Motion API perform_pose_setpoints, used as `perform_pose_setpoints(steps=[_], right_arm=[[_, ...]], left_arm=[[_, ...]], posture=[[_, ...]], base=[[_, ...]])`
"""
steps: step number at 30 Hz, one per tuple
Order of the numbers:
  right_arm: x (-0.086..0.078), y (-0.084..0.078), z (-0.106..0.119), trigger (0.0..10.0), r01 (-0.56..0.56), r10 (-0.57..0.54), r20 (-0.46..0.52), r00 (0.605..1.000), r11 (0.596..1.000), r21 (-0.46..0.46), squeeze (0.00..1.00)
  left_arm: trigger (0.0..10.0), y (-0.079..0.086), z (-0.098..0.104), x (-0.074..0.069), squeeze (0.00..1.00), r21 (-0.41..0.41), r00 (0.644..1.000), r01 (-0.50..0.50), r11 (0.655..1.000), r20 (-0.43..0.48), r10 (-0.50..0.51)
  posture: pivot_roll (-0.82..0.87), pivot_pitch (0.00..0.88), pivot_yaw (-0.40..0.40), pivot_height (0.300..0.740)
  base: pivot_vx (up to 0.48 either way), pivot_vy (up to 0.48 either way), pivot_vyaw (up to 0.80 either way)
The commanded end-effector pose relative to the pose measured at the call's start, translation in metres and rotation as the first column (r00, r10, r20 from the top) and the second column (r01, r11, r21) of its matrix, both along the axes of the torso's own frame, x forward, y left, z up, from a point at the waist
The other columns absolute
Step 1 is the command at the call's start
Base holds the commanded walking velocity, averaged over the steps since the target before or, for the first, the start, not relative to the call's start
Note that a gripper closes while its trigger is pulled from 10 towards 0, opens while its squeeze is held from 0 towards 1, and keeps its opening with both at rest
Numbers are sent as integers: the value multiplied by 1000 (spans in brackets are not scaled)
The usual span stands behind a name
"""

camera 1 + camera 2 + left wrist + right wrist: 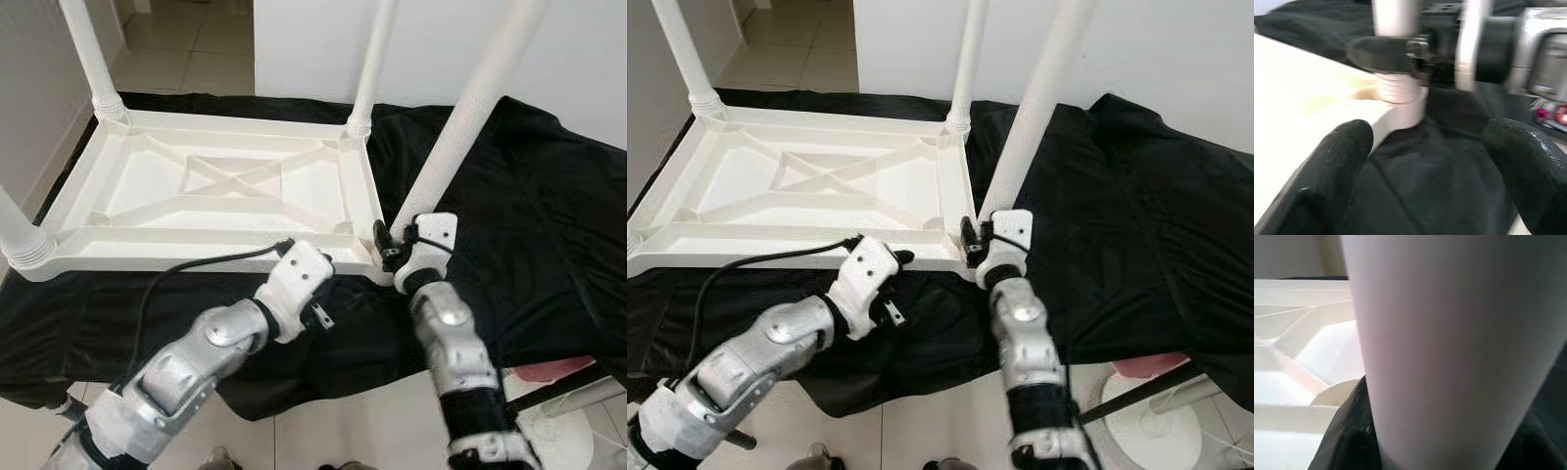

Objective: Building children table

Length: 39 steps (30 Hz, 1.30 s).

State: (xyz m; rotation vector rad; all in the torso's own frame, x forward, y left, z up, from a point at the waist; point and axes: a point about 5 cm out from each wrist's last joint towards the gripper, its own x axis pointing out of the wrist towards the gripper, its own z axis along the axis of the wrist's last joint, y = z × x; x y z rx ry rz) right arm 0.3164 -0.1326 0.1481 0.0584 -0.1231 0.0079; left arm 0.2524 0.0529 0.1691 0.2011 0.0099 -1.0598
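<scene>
Table top (211,191) lies upside down on a black cloth (529,196) | right gripper (397,245) clamps the near-right leg (460,127) at its base | left gripper (1420,166) hovers near that corner, fingers spread, holding nothing — its wrist view shows the leg's threaded end in the socket (1400,105).

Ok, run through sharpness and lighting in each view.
Both eye views: sharp, evenly daylit, the white table top bright against the black cloth. Left wrist view: soft and smeared behind, the near fingers fairly sharp. Right wrist view: the table leg sits too close, blurred and featureless.
</scene>
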Motion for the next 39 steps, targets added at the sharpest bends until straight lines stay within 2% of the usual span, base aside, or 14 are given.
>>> perform_pose_setpoints(steps=[1, 4, 9, 12, 23, 24, 25, 26, 28, 30, 34, 35, 36, 39], right_arm=[[-6, -6, -13, 10000, 88, -88, -65, 994, 996, -10, 0], [-12, 6, -13, 10000, 108, -105, -80, 991, 994, 28, 0], [-12, 5, -8, 10000, 110, -109, -58, 992, 994, 17, 0], [-14, 13, -5, 10000, 76, -75, -45, 996, 997, 32, 0], [-15, 10, 0, 10000, 79, -78, -28, 997, 997, 23, 0], [-14, 7, 0, 10000, 72, -72, -23, 997, 997, 17, 576], [-14, 7, 0, 10000, 72, -72, -23, 997, 997, 17, 576], [-14, 4, 1, 10000, 66, -66, -16, 998, 998, 11, 1000], [-13, 0, 2, 10000, 55, -55, -2, 998, 998, 7, 1000], [-11, -5, 7, 10000, -8, 8, 36, 999, 1000, 4, 1000], [-11, -7, 9, 10000, -43, 42, 56, 998, 999, 10, 1000], [-10, -7, 10, 10000, -87, 86, 64, 994, 996, 11, 1000], [-9, -7, 11, 10000, -143, 142, 70, 987, 990, 9, 35], [-8, -6, 13, 10000, -249, 249, 79, 965, 968, -10, 0]], left_arm=[[10000, 2, 0, 1, 0, 9, 999, 33, 999, 1, -33], [10000, 5, 1, 4, 0, 14, 1000, 27, 1000, 6, -27], [10000, 5, 1, 4, 0, 18, 1000, 27, 999, 8, -27], [10000, 5, 1, 4, 0, 21, 1000, 29, 999, 8, -29], [10000, 7, 1, 4, 0, 20, 999, 35, 999, 9, -36], [10000, 7, 1, 4, 0, 20, 999, 33, 999, 9, -33], [10000, 7, 1, 4, 0, 20, 999, 33, 999, 9, -33], [10000, 8, 0, 4, 0, 21, 999, 30, 999, 8, -31], [10000, 8, 0, 4, 0, 21, 1000, 29, 999, 7, -29], [10000, 9, 0, 4, 0, 22, 1000, 29, 999, 7, -29], [10000, 9, 0, 4, 0, 23, 1000, 29, 999, 7, -29], [10000, 9, 1, 5, 0, 22, 1000, 29, 999, 7, -29], [10000, 8, 1, 5, 0, 21, 999, 31, 999, 8, -31], [10000, 7, 1, 5, 0, 20, 999, 33, 999, 8, -33]], posture=[[8, 65, -75, 740], [5, 63, -69, 740], [8, 62, -69, 740], [9, 63, -68, 740], [12, 68, -74, 740], [13, 71, -73, 740], [13, 71, -73, 740], [13, 71, -74, 740], [13, 71, -74, 740], [11, 74, -73, 740], [9, 77, -70, 740], [6, 78, -69, 740], [7, 78, -70, 740], [3, 81, -66, 740]], base=[[0, 0, 0], [0, 0, 0], [0, 0, 0], [0, 0, 0], [0, 0, 0], [0, 0, 0], [0, 0, 0], [0, 0, 0], [0, 0, 0], [0, 0, 0], [0, 0, 0], [0, 0, 0], [0, 0, 0], [0, 0, 0]])
